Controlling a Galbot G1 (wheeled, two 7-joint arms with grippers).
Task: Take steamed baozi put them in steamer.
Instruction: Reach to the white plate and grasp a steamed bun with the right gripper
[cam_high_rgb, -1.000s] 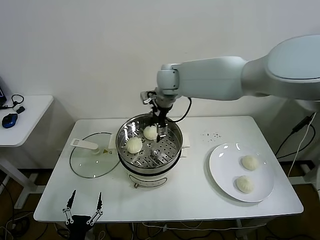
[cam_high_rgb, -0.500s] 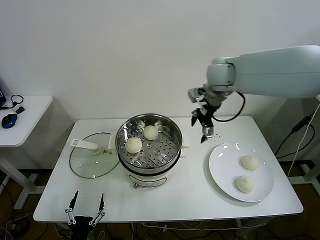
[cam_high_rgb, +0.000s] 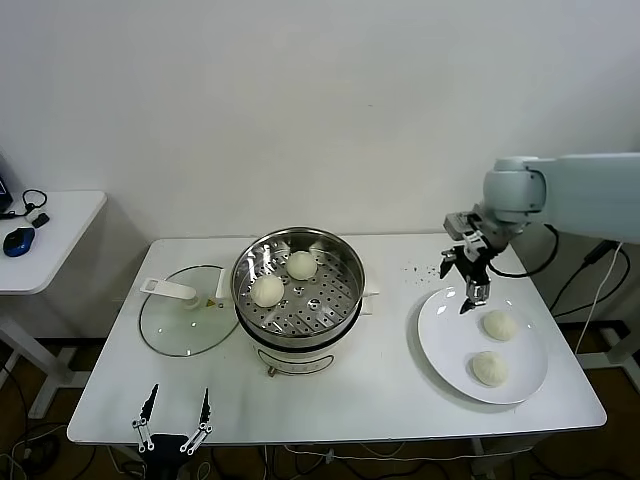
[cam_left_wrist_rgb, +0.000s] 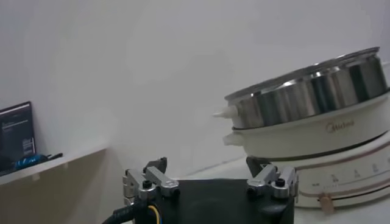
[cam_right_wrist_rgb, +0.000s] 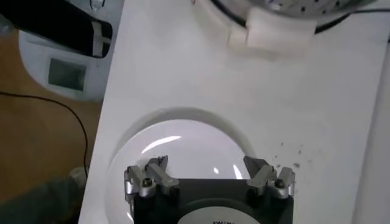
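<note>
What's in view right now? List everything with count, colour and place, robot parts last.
steamed baozi: four, off-white; two in the steamer, two on the plate.
steamer: one, shiny steel on a white base, table centre.
plate: one, white, right side of the table.
glass lid: one, clear with a white handle, left of the steamer.
table: one, white.
side desk: one, white, far left, holding a blue mouse.
right gripper: open, empty, over the plate's far rim.
left gripper: open, empty, parked low at the table's near-left edge.
</note>
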